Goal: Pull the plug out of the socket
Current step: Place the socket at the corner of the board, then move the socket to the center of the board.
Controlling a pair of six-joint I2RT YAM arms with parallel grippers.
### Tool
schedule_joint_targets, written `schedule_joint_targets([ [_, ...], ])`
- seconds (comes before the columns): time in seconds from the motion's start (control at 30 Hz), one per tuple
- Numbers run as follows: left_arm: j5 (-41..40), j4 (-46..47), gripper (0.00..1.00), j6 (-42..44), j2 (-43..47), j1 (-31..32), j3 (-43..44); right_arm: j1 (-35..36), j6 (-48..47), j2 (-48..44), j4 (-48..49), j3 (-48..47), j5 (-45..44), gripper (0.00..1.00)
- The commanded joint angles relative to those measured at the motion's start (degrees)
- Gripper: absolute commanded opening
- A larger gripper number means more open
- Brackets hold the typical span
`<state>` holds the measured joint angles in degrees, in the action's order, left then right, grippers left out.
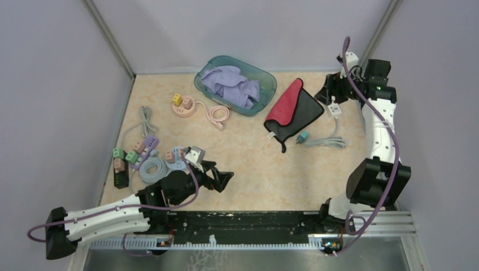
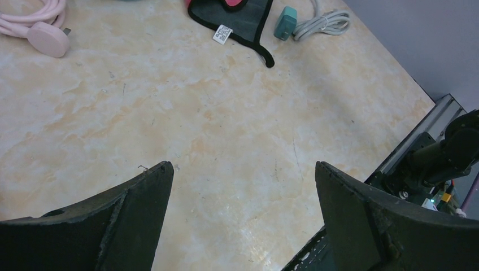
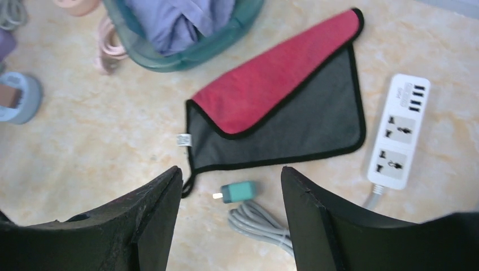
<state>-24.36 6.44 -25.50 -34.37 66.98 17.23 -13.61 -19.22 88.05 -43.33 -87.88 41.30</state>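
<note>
A white power strip socket [image 3: 399, 130] lies at the back right of the table, its two outlets bare. The teal plug [image 3: 238, 192] rests on the table apart from it, prongs pointing left, beside its coiled grey cable [image 3: 260, 223]. My right gripper [image 3: 231, 172] hovers above them, open, with nothing between its fingers. From above, the plug [image 1: 303, 136] lies in front of and left of the socket [image 1: 334, 109], with the right gripper [image 1: 329, 96] over the strip. My left gripper [image 1: 223, 179] is open wide over bare table at the near left.
A red and grey cloth [image 1: 294, 110] lies left of the socket. A teal basin [image 1: 266, 76] holding purple cloth stands at the back. A pink round socket [image 1: 184, 105] and several coloured power strips and cables [image 1: 147, 155] crowd the left side.
</note>
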Motion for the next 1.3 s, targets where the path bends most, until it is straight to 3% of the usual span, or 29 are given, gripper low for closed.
schedule_joint_targets([
  [0.0, 0.71, -1.88, 1.00, -0.91, 0.53, -0.27, 2.54, 0.81, 4.60, -9.23, 7.98, 5.69, 12.92, 0.65],
  [0.23, -0.94, -7.14, 1.00, -0.68, 0.77, -0.34, 5.10, 1.22, 15.87, -22.62, 26.54, 21.76, 23.41, 0.68],
  [0.5, -3.94, -14.07, 1.00, 0.60, 1.14, -0.31, 9.18, 1.18, 27.29, -31.92, 49.01, 39.12, 30.24, 0.75],
  [0.87, -14.39, -21.42, 1.00, 7.14, 0.22, -1.86, 15.80, 1.21, 25.23, -31.16, 47.26, 42.93, 31.80, 0.75],
  [1.0, -11.34, -21.31, 1.00, 10.54, -1.47, -8.58, 17.37, 1.26, 24.23, -30.69, 45.11, 42.30, 30.91, 0.75],
  [1.13, 2.33, -21.38, 1.00, 10.21, -5.34, -22.74, 18.44, 1.56, 24.20, -31.00, 44.57, 42.17, 30.96, 0.75],
  [1.27, 9.74, -20.63, 1.00, 8.17, -11.00, -29.61, 18.15, 1.62, 23.86, -31.44, 44.41, 42.19, 30.61, 0.75],
])
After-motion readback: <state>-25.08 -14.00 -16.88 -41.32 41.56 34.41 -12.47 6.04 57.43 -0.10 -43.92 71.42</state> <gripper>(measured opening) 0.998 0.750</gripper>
